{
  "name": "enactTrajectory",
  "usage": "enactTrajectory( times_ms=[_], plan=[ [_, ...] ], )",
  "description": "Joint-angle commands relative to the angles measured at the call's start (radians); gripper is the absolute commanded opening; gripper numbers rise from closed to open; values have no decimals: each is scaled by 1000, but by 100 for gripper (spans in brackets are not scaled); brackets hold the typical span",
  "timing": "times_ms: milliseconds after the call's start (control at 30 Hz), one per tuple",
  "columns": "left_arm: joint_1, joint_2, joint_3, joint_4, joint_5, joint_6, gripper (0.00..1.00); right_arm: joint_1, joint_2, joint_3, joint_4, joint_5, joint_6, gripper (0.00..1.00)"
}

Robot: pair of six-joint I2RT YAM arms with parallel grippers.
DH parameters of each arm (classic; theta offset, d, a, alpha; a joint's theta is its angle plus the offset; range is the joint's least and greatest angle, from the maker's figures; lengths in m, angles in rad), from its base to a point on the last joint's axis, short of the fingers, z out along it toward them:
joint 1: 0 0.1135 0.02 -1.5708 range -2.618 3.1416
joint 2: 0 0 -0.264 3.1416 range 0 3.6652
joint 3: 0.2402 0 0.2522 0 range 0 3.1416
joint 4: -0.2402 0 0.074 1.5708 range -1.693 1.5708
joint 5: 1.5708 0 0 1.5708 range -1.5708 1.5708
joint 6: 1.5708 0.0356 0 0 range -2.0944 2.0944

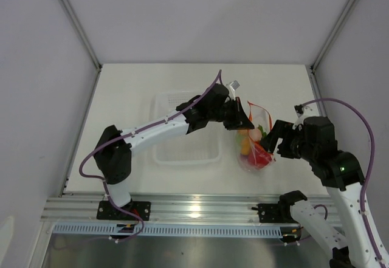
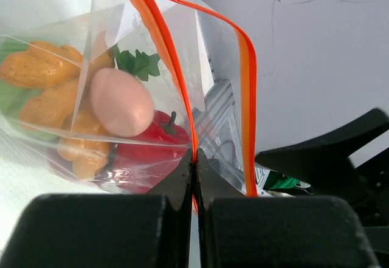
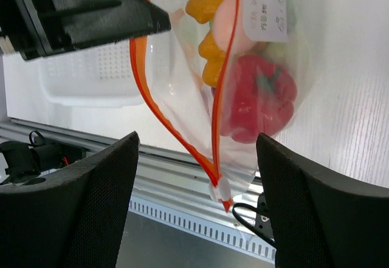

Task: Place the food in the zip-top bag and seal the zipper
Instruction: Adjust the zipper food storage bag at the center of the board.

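The clear bag (image 1: 256, 148) bulges with food: a red pepper (image 2: 152, 145), a pink round piece (image 2: 121, 102), orange-yellow lumps (image 2: 44, 68) and a green leaf (image 2: 140, 63). Its orange zipper (image 2: 163, 34) gapes, the two strips meeting only at the two ends, one of them at a white slider (image 3: 219, 189). It is held upright over a white table (image 1: 121, 98) right of a tray (image 1: 182, 152), with pale walls around and a metal rail (image 1: 194, 207) along the near edge. The long axis runs far to near, mouth on top. The left gripper (image 2: 195, 158) is pinched tight on one strip. The right gripper (image 3: 196, 140) stands wide, holding nothing, the slider corner between its jaws.
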Motion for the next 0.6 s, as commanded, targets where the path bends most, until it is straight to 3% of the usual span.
enactTrajectory(
  times_ms=[0, 133, 567],
  plan=[
    [5, -3, 35, 44, 27, -44, 1, -3, -77, -46, 34, -21, 14, 79],
    [7, -9, 17, 58, 27, -55, 1, -3, -190, -110, 50, -24, 20, 77],
    [15, 5, 19, 87, 44, -101, 0, -3, -338, -244, 48, -43, 121, 73]
  ],
)
